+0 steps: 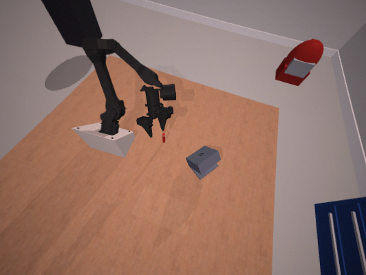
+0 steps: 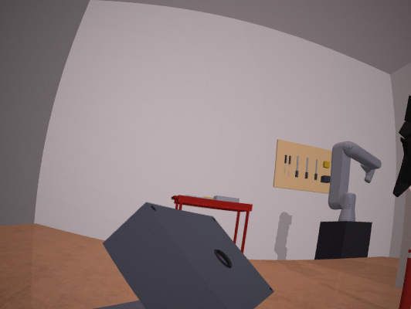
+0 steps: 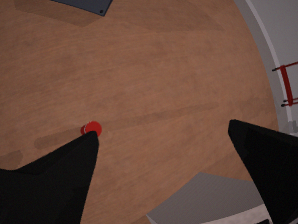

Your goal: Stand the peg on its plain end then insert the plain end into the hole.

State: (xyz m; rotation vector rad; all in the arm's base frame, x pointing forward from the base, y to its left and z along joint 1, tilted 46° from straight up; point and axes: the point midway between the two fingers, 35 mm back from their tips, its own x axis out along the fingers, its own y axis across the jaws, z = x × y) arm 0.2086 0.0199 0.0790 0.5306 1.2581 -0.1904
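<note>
The red peg (image 1: 164, 139) (image 2: 406, 283) (image 3: 93, 129) stands upright on the table, banded end up. In the wrist view I look down on its red top, partly behind the left fingertip. My gripper (image 1: 157, 133) (image 3: 166, 132) is open and empty, pointing down above the table. The peg is not centred between the fingers but lines up with the left one in the wrist view. The grey sloped panel (image 1: 210, 152) (image 2: 162, 255) (image 3: 90, 4) has one round hole (image 1: 201, 155) (image 2: 222, 259) in its face, which is empty.
The white wedge-shaped base (image 1: 117, 147) (image 3: 200, 197) lies on the side of the peg away from the panel. The wooden table (image 1: 237, 213) (image 2: 69, 270) (image 3: 165, 70) carries the peg and panel. A red cart (image 2: 212, 203) stands beyond the table.
</note>
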